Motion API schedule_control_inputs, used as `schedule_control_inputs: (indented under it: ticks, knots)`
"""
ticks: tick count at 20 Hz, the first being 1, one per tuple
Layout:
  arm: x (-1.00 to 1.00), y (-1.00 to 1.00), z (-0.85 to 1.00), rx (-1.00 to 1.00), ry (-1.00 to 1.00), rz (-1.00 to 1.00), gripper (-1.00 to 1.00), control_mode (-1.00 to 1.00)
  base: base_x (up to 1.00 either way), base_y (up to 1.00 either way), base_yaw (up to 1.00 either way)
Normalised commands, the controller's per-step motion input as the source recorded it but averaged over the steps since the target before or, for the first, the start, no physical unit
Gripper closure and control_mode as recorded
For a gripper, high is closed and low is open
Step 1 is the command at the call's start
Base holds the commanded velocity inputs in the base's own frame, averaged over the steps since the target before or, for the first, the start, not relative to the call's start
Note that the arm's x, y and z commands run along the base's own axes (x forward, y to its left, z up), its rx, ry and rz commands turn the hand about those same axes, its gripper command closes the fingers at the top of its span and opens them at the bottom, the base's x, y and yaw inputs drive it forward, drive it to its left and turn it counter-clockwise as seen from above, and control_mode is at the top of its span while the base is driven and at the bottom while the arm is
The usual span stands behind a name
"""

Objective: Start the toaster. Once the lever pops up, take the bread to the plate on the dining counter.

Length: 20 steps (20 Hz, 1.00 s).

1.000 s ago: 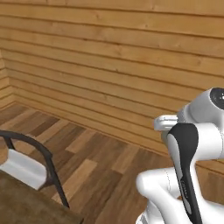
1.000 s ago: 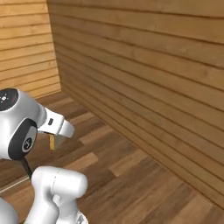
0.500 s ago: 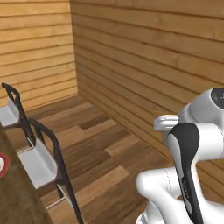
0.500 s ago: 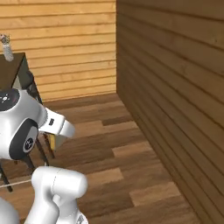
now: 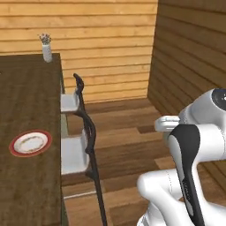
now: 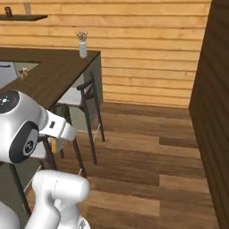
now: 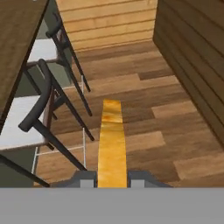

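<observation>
A thin tan-orange bread (image 7: 111, 138) slice stands edge-on between my finger tips, and my gripper (image 7: 111, 179) is shut on it above the wooden floor. The bread (image 6: 53, 146) peeks out under my hand in the right base view. To the left lies the dining counter (image 5: 26, 97), a long dark brown slab, with the red-rimmed white plate (image 5: 30, 142) on it near its right edge. That counter (image 7: 17, 35) also shows at the upper left of the hand view. The toaster and its lever are out of view.
Two dark-framed chairs with pale seats (image 5: 73, 152) (image 7: 22, 124) stand along the counter's edge, between me and the plate. A small vase (image 5: 46, 47) sits at the counter's far end. A dark plank wall (image 5: 194, 53) runs close on the right. Open floor (image 6: 147, 152) lies ahead.
The whole scene has swung round with the base: the plank wall slid right, and the counter, plate, chairs and vase came into view. The bread stays gripped.
</observation>
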Motion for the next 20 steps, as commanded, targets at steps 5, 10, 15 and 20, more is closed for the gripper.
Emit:
schedule_control_inputs:
  ticks: [5, 10, 15, 20]
  knots:
    - [0.0, 0.0, 0.0, 0.0, 0.0, 0.0, 1.0, 1.0, 0.22, -0.4, 0.7]
    - [0.0, 0.0, 0.0, 0.0, 0.0, 0.0, 1.0, 1.0, 0.1, -0.48, 0.7]
    - [0.0, 0.0, 0.0, 0.0, 0.0, 0.0, 1.0, 1.0, 0.08, -0.58, 0.66]
    - [0.0, 0.0, 0.0, 0.0, 0.0, 0.0, 1.0, 1.0, 0.1, -0.75, 0.59]
